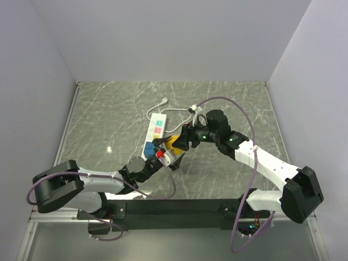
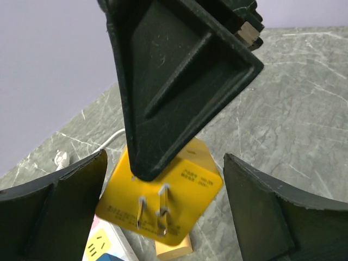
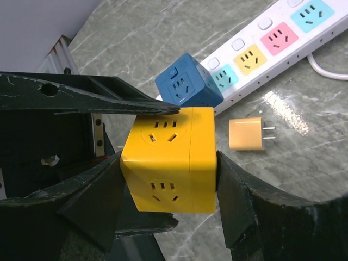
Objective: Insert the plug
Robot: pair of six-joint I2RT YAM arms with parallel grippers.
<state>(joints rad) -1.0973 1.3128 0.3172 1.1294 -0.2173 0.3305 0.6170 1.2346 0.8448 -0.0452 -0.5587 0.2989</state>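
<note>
Right arm (image 1: 255, 155) reaches left, fingers (image 3: 239, 206) clamping the yellow cube plug (image 3: 168, 163).

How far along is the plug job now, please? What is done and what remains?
Done: the right gripper has the yellow cube clamped. In hand: its prongs are bare, high above the table, and the left gripper is open around it. Left: push the prongs into a free socket. The blue cube already sits on the strip.
</note>
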